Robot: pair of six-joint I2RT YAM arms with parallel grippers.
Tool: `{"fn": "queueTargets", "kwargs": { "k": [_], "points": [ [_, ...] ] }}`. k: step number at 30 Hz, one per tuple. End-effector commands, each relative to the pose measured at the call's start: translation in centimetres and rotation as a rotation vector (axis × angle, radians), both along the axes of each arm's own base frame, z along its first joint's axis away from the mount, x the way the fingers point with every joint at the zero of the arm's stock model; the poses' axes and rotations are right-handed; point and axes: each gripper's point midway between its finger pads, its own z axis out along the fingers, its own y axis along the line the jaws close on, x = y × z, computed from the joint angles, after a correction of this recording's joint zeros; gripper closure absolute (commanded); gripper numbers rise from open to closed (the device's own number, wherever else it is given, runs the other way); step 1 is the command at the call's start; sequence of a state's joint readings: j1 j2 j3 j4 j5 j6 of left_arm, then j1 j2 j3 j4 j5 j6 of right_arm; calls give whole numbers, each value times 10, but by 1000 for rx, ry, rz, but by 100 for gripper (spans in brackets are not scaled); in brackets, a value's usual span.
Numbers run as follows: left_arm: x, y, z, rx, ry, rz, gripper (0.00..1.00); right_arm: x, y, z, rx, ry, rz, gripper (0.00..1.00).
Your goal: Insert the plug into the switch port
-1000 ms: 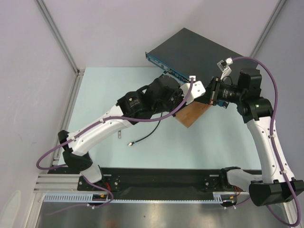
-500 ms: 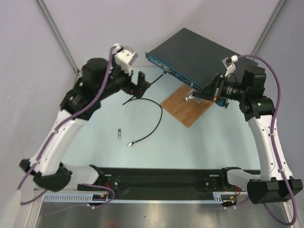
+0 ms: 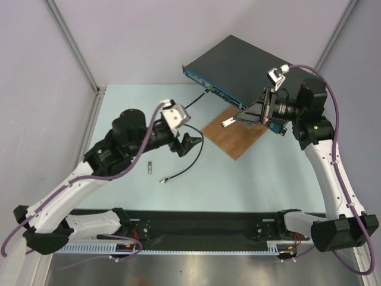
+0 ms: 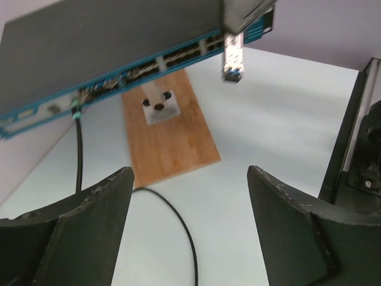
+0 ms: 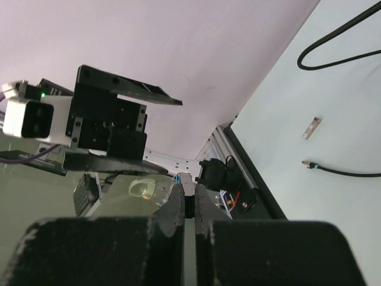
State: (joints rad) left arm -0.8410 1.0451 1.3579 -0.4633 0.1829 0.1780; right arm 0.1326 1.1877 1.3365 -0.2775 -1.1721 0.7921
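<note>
The switch (image 3: 238, 62) lies at the back, with a black top and a blue port face (image 3: 214, 90); it also shows in the left wrist view (image 4: 107, 36). My right gripper (image 3: 236, 118) is shut on a small silver plug (image 3: 227, 123), held in the air over the wooden board, in front of the port face and apart from it. The plug shows in the left wrist view (image 4: 232, 56) and between the shut fingers in the right wrist view (image 5: 189, 189). My left gripper (image 3: 186, 144) is open and empty over the table, left of the board; in its own view (image 4: 190, 173) nothing lies between the fingers.
A brown wooden board (image 3: 235, 136) with a small white fixture (image 4: 159, 107) lies before the switch. A black cable (image 3: 193, 156) runs from a switch port and loops across the table. A small metal strip (image 3: 150, 167) lies to the left. Walls and a rail frame surround the table.
My left arm left the board, swung to the back left, then came to the table's middle left with its gripper open. My right gripper with the plug shifted slightly left.
</note>
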Motion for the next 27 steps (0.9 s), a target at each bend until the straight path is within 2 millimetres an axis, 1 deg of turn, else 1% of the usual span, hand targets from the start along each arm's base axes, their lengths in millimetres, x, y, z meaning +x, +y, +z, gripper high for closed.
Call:
{"fn": "queueTargets", "kwargs": {
  "k": [1,2,4,5,6,7,9,10,11,14,15,17,19,20,25,27],
  "points": [
    [7,-27,30,-28,-198,-20,22,-9,2,9,19,-9,37,100],
    [2,-40,26,-3,-233,-47,24,-10,2,9,17,-5,36,100],
    [3,-49,25,13,-269,-37,29,-11,1,4,12,16,30,100],
    [-2,-57,27,16,-298,-55,34,-11,1,1,10,34,28,100],
    [0,-64,22,35,-305,-63,36,-11,2,-2,9,51,29,100],
    [-1,-68,21,44,-312,-67,41,-11,2,-4,9,66,34,100],
    [-1,-78,20,52,-329,-81,46,-14,4,-6,11,89,44,100],
    [-2,-80,19,58,-329,-87,50,-13,4,-8,12,96,46,100],
    [2,-80,18,66,-332,-64,51,-15,6,-9,13,104,52,100],
    [4,-86,16,89,-333,-71,55,-15,9,-11,13,113,59,100],
    [4,-86,17,91,-334,-71,55,-15,9,-12,14,116,61,100],
    [6,-90,12,110,-330,-74,60,-15,9,-14,16,114,61,100],
    [7,-91,10,120,-327,-71,62,-15,10,-13,18,113,62,100],
    [9,-92,5,137,-329,-67,62,-16,9,-14,18,113,65,100],
    [11,-95,2,146,-333,-69,70,-16,9,-14,17,110,62,100],
    [12,-96,1,151,-332,-71,71,-15,9,-14,17,106,58,100]
  ]
}}
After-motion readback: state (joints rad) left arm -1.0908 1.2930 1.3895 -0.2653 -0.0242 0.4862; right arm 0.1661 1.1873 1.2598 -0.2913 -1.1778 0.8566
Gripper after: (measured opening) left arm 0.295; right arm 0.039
